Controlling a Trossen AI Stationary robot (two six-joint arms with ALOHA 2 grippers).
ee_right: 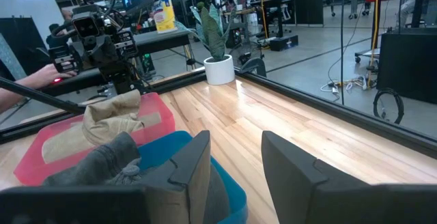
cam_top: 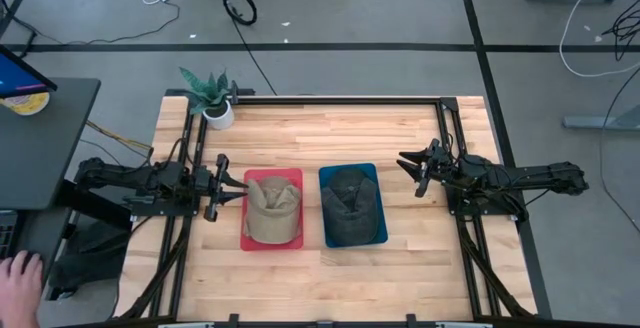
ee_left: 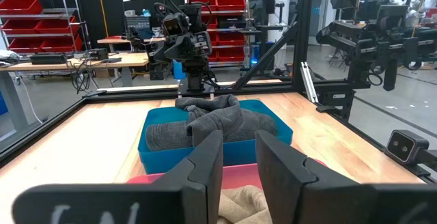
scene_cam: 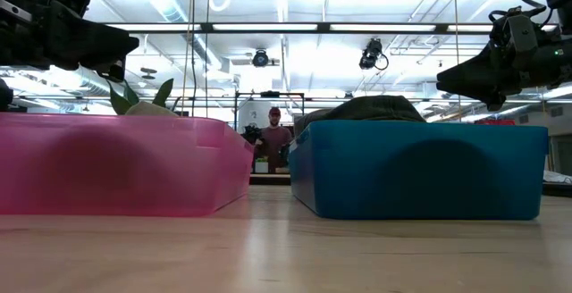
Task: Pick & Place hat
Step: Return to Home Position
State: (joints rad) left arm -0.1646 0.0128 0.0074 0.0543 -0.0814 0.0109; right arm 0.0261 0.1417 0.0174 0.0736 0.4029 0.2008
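Both hats binned, job looks all but done!
The brown cap (cam_top: 272, 208) sits in the red bin (cam_top: 270, 246) left of centre and the black cap (cam_top: 350, 203) in the blue bin (cam_top: 383, 236) beside it. The left gripper (cam_top: 238, 190) and right gripper (cam_top: 408, 168) flank the bins, fingers slightly apart, empty; only parking the arms seems left.

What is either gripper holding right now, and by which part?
Nothing. The left gripper and right gripper are both only slightly open and empty.
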